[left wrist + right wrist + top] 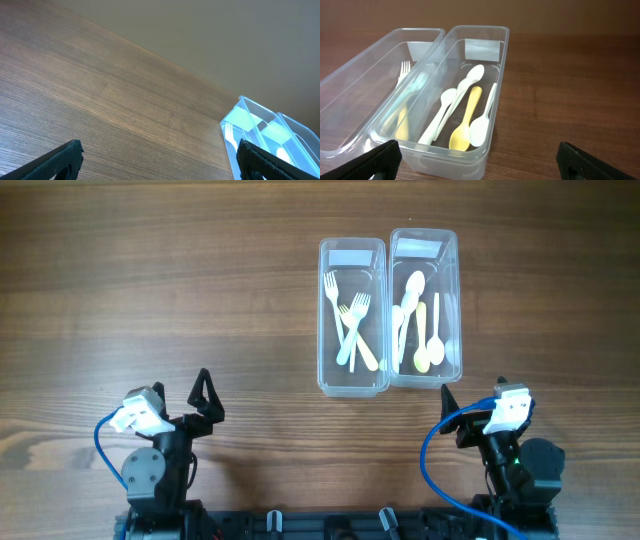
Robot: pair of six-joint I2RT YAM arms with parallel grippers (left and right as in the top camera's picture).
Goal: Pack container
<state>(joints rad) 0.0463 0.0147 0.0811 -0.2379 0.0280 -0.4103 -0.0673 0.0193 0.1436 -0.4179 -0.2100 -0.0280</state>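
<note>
1. The left gripper [159,147] has its jaws spread as wide as they go. Nothing is held; there is nothing between the two black fingertips.
2. The right gripper [479,146] is spread just as wide and also has hold of nothing. Its fingertips hover just in front of the near end of the spoon container [485,49] without touching it.
3. The spoon container is a long clear plastic tub, open on top. In it lie several white spoons [472,77] and one yellow spoon [466,125], lengthwise and partly overlapping.
4. Just beside it on the left, long walls touching, stands the fork container [352,254], a matching clear tub. It holds crossed forks [352,325], white and pale yellow; probably three, though the overlap makes the count unsure.
5. From overhead, both tubs stand right of centre on the wooden table, near the right arm and well apart from the left arm.
6. A blue cable [432,455] loops beside each wrist.
</note>
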